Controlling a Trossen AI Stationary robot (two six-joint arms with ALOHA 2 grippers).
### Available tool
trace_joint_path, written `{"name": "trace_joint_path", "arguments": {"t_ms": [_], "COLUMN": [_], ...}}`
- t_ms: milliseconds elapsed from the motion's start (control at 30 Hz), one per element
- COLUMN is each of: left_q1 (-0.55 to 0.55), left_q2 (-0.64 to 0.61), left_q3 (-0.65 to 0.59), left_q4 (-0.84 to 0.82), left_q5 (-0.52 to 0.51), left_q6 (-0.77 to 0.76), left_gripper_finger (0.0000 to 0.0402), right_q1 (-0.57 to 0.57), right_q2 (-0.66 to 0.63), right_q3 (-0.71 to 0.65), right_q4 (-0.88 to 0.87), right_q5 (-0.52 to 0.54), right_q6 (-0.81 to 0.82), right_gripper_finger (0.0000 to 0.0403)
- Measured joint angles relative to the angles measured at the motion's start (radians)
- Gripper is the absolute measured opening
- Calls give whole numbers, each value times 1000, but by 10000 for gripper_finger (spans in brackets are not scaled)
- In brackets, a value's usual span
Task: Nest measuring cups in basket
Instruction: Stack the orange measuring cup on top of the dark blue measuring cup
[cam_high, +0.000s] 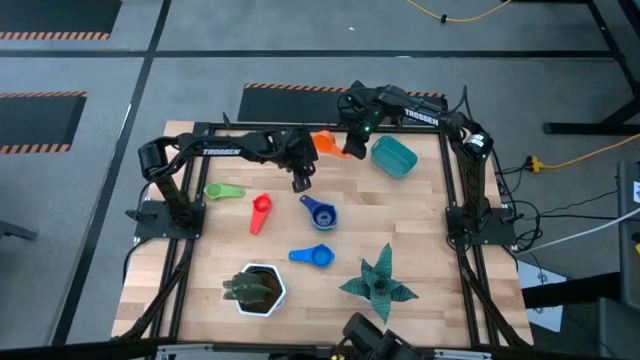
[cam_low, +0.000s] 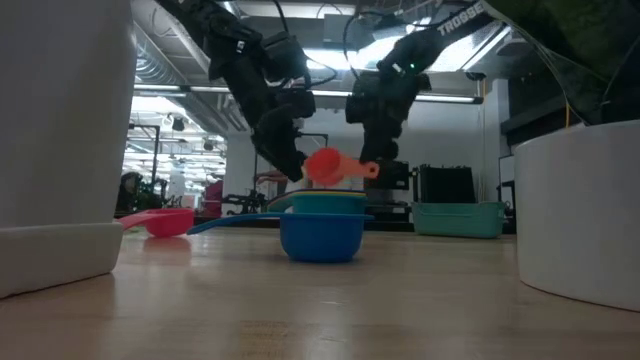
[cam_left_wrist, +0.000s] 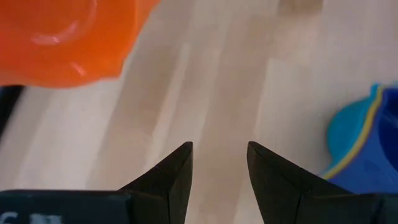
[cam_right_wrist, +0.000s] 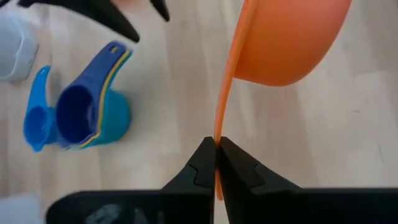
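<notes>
My right gripper (cam_right_wrist: 216, 142) is shut on an orange measuring cup (cam_high: 325, 143) held above the table's far middle, left of the teal basket (cam_high: 393, 157). My left gripper (cam_left_wrist: 219, 149) stands open close beside that cup with nothing between its fingers, above bare wood. On the table lie a green cup (cam_high: 225, 190), a red cup (cam_high: 260, 212), a dark blue cup nested in a teal one (cam_high: 320, 212) and a blue cup (cam_high: 313, 256). The basket rests on its base. My right gripper pinches the free end of the orange cup's handle (cam_right_wrist: 217, 149) between its two fingers. The fingers slant down from the table's far right, and the handle runs on along them. The bowl (cam_right_wrist: 286, 43) sits beyond the fingertips, lifted clear of the table.
A white hexagonal pot (cam_high: 255, 290) with a dark plant stands near the front left. A green star-shaped plant (cam_high: 378, 283) stands at the front right. A black frame (cam_high: 455, 180) borders the table.
</notes>
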Motion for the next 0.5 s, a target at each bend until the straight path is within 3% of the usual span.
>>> {"name": "trace_joint_path", "arguments": {"t_ms": [500], "left_q1": [-131], "left_q2": [0], "left_q3": [0], "left_q4": [-124], "left_q5": [-23], "left_q6": [27], "left_gripper_finger": [146], "right_q1": [98], "right_q2": [1], "right_q3": [145], "right_q4": [-307], "right_q5": [10], "right_q6": [-53], "right_gripper_finger": [13]}}
